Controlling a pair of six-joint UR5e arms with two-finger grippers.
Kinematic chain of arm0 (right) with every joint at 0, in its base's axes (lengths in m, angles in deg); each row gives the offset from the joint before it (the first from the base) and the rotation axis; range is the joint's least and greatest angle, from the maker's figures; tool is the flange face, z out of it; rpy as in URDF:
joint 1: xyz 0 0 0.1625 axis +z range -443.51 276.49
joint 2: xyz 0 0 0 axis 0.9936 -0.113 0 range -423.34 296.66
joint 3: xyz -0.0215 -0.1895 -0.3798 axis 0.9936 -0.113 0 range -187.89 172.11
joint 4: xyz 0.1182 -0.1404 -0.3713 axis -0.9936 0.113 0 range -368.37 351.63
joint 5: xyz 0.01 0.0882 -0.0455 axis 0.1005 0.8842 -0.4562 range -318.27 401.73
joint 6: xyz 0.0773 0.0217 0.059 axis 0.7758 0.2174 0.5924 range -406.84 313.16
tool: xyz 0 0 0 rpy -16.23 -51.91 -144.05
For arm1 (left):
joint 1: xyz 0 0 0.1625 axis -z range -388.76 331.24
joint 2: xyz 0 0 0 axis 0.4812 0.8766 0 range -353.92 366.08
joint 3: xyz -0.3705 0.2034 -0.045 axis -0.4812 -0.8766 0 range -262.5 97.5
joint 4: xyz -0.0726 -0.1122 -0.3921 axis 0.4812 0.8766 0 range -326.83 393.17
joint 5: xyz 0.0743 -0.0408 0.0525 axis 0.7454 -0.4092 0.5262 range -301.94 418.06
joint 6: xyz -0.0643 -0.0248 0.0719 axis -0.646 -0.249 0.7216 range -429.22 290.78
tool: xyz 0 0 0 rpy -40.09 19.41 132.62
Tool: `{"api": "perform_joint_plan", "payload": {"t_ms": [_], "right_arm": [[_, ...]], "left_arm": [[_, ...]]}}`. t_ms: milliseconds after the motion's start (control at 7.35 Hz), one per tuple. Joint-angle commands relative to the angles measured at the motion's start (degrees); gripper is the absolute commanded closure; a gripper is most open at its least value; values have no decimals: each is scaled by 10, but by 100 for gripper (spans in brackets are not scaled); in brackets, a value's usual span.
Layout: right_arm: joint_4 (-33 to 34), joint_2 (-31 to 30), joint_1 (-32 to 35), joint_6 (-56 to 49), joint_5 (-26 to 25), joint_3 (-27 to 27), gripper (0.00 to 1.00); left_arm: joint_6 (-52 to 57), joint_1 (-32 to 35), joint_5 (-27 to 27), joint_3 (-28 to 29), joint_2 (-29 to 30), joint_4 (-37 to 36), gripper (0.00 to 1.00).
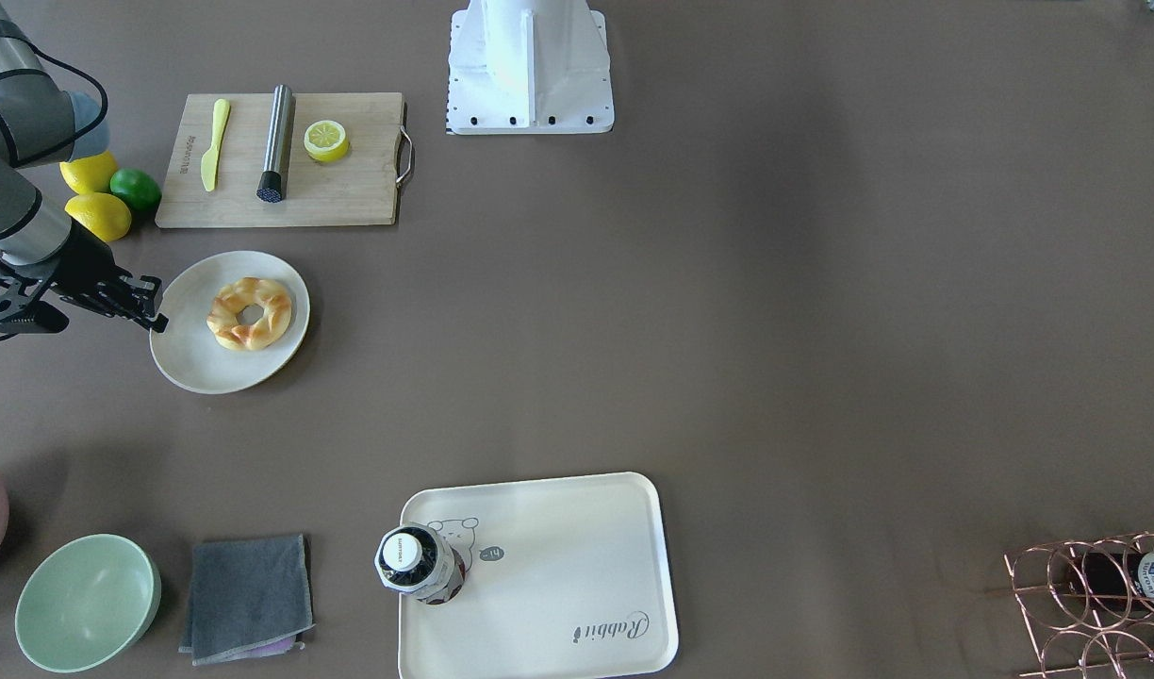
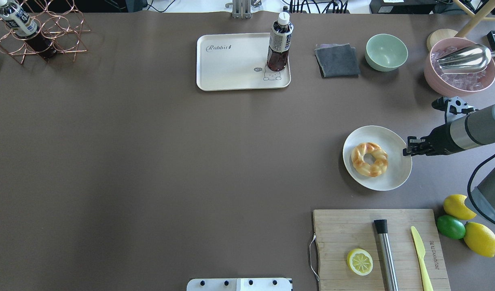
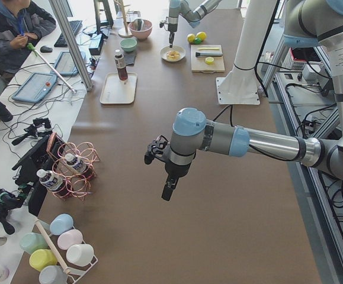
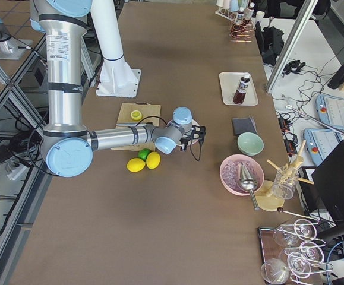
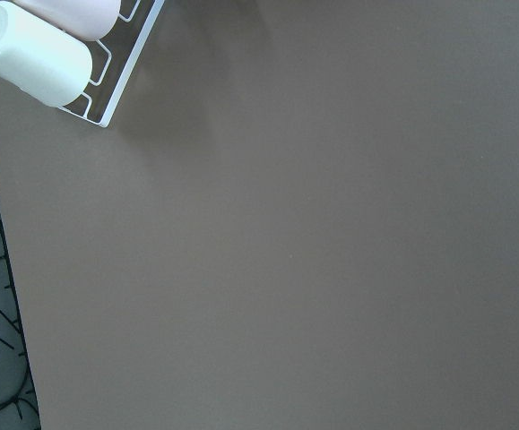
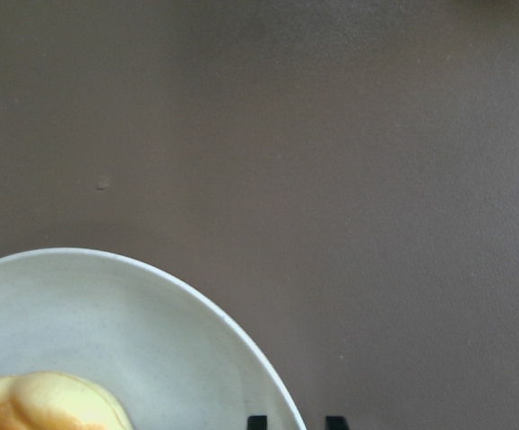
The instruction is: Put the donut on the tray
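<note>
The donut (image 1: 249, 313) is a golden-brown braided ring lying on a round off-white plate (image 1: 190, 363); it also shows in the overhead view (image 2: 369, 159). The cream tray (image 2: 231, 68) with "Rabbit" lettering lies far across the table, with a dark bottle (image 2: 279, 44) standing on its bear corner. My right gripper (image 2: 407, 151) is down at the plate's rim beside the donut, with its fingers close together and empty. The right wrist view shows the plate edge and a bit of donut (image 6: 44, 403). My left gripper (image 3: 167, 194) hangs over bare table far away; I cannot tell if it is open.
A wooden cutting board (image 2: 344, 226) holds a lemon half (image 2: 360, 261), a metal rod and a yellow knife. Two lemons and a lime (image 2: 451, 226) lie near my right arm. A grey cloth (image 2: 337, 60), green bowl (image 2: 386, 51), pink ice bowl (image 2: 460, 76) and wire rack (image 2: 41, 36) stand along the far edge.
</note>
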State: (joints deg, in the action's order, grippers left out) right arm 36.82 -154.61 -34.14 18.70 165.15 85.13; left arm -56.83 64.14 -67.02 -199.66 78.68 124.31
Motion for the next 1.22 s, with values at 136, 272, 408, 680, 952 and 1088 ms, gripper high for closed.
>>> {"api": "perform_joint_plan", "payload": {"t_ms": [136,272,408,680,952,1088], "right_arm": [[0,6,19,27,39,68,100],[0,27,19,61,41,93,100],[1,64,19,114,43,104,100],[30,145,0,162,36,103,100],[205,249,-11,162,32,137,100],[295,301,-30,162,14,151,100]], "left_arm": [[-19,0,-1,-3,5,1,3],[-25,0,-7,-3,10,2,4],[-64,-2,-47,1,27,2,4],[-136,-64,-113,2,73,3,4],[-270,-149,-140,0,167,6,4],[-321,-188,-140,-1,213,8,4]]}}
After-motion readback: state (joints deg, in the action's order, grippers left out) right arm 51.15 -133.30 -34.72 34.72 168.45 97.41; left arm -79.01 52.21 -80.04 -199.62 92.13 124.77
